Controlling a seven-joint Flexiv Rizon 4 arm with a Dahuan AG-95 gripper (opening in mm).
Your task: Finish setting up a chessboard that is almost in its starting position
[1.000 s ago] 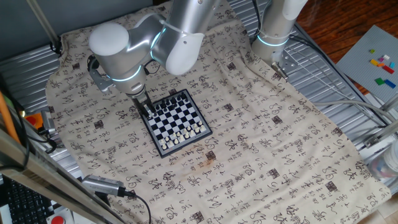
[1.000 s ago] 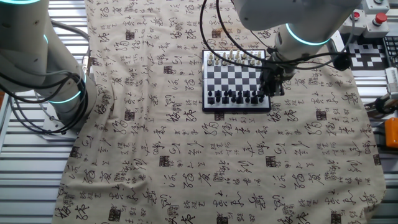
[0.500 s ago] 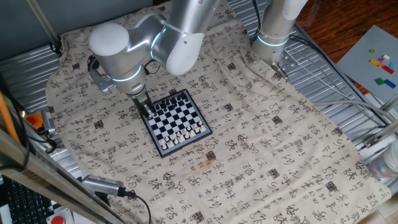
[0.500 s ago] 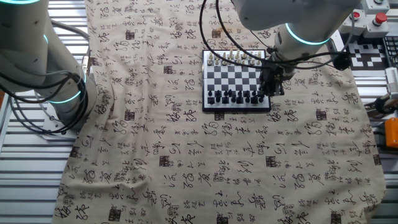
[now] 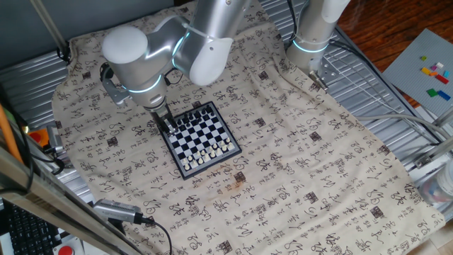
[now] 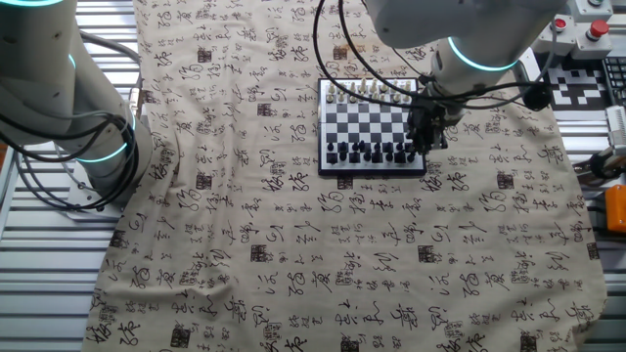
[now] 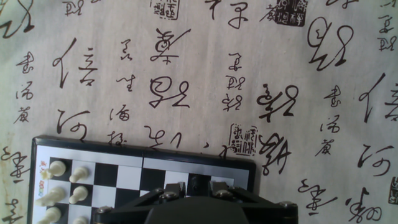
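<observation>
So the chessboard (image 6: 372, 127) sits on the calligraphy-print cloth (image 6: 323, 254) that covers the table, up toward the far edge in the other fixed view and a bit right of the middle. White pieces (image 6: 370, 91) line the edge nearest the far side, dark pieces (image 6: 377, 152) line the opposite edge, which is what you'd expect for a starting layout that's nearly done.

The gripper (image 6: 427, 132) is down low at the right-hand side of the board, right by the end of the dark row. My guess is that's where the out-of-place piece is, so the arm is parked over that corner to deal with it.

Can't tell if the fingers are open or pinched on anything. In the hand view you only get the dark base of the hand at the bottom with the board's frame (image 7: 143, 155) under it, and the fixed views are too small to make out the tips or a piece between them.

The pieces are tiny and packed close, so a sloppy move there could easily knock the neighbours.
</observation>
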